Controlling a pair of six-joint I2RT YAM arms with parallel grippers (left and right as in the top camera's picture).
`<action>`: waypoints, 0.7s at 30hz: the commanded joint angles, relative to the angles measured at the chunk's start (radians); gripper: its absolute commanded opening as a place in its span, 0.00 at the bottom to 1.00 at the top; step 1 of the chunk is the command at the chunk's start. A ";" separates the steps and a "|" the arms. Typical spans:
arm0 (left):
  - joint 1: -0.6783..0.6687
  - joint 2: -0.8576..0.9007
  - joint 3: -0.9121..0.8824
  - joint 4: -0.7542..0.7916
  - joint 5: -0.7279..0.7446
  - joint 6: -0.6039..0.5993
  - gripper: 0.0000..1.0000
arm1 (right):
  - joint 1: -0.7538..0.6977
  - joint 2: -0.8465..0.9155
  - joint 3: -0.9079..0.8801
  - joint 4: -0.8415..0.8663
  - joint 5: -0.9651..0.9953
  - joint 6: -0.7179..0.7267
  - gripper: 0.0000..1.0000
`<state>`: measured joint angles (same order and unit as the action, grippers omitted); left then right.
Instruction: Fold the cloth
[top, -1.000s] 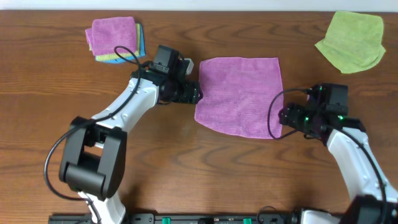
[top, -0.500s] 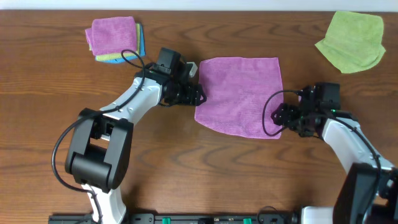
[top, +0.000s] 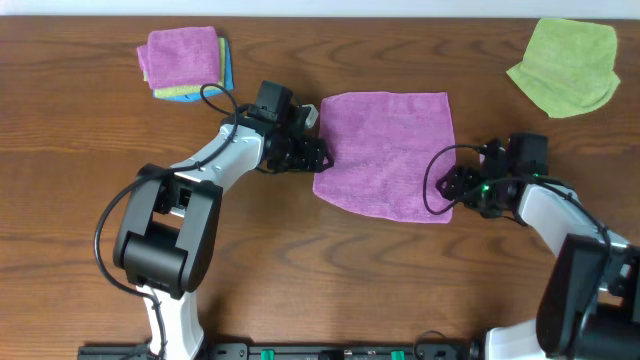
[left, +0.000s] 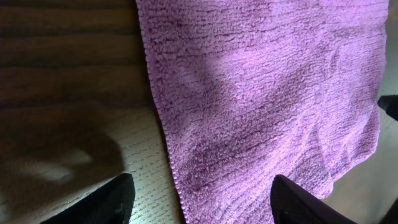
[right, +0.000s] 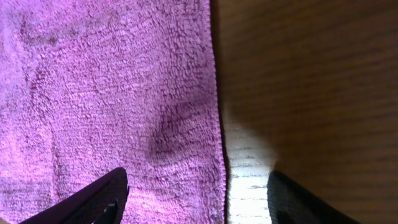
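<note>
cloth (top: 388, 150) | fuzzy purple microfibre | flat near-square | wood-grain table (top: 300, 285)

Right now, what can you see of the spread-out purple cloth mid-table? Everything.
The cloth is purple-magenta fuzzy microfibre with a fine ribbed pile, and is roughly square. It lies unfolded in one layer on the wooden table, mostly flat with slight ripples towards its near edge. The left gripper is at its left edge and the right gripper at its near right corner, each with jaws open astride the edge. Whether any finger touches it cannot be told.
</note>
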<state>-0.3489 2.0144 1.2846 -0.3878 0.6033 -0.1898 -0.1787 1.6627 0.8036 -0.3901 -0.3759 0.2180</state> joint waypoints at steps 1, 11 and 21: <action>0.000 0.013 -0.005 0.001 0.018 -0.017 0.71 | -0.006 0.065 -0.007 0.008 -0.029 -0.018 0.71; -0.029 0.088 -0.005 0.060 0.073 -0.081 0.71 | -0.006 0.190 -0.007 0.031 -0.051 -0.018 0.70; -0.031 0.103 -0.005 0.100 0.097 -0.107 0.65 | -0.038 0.192 -0.007 -0.077 -0.006 -0.045 0.64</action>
<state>-0.3759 2.0762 1.2854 -0.2829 0.7074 -0.2874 -0.2028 1.7641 0.8768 -0.4137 -0.5064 0.1753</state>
